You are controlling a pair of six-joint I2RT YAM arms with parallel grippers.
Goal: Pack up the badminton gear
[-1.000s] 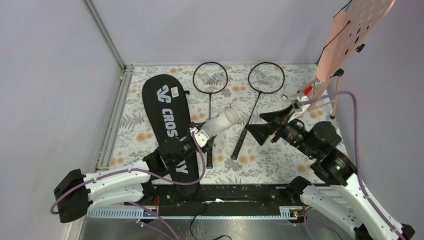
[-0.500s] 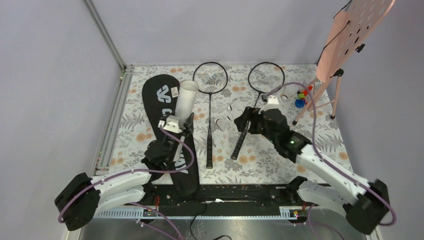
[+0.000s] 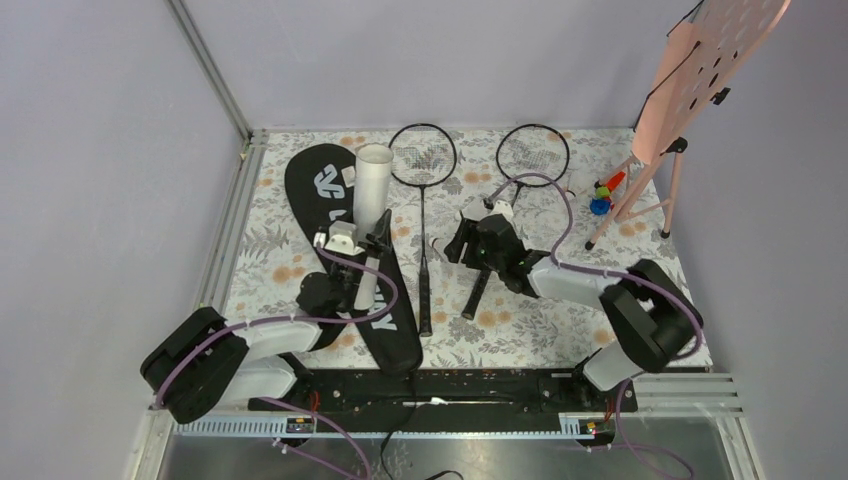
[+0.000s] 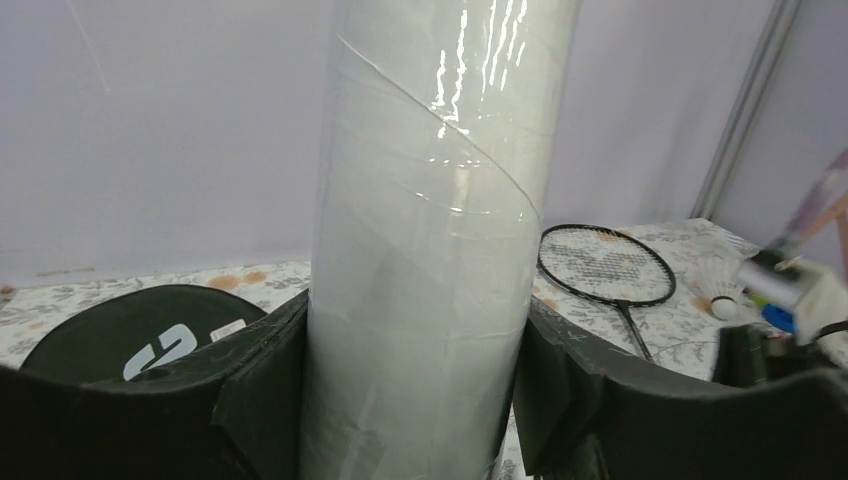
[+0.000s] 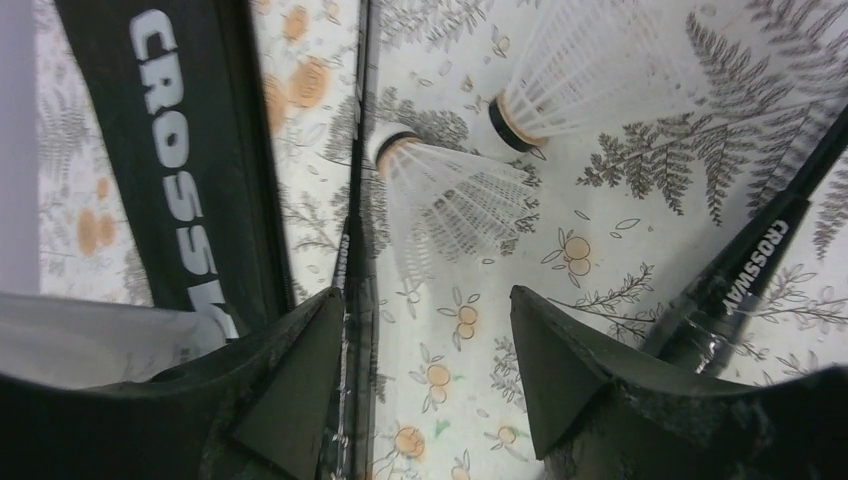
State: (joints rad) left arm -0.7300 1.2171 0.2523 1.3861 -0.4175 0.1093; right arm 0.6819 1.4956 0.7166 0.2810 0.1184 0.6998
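Two shuttlecocks [image 5: 450, 200] lie on the tabletop [image 5: 580, 240]; our right pincer [image 5: 425, 340] gapes over the nearer, ready to close; our left pincer [image 4: 410, 380] clamps the tube [image 4: 440, 200] upright, mouth up to receive it.

Soft even light; glare streaks down the white tube [image 4: 430, 250]; blurred right edge.
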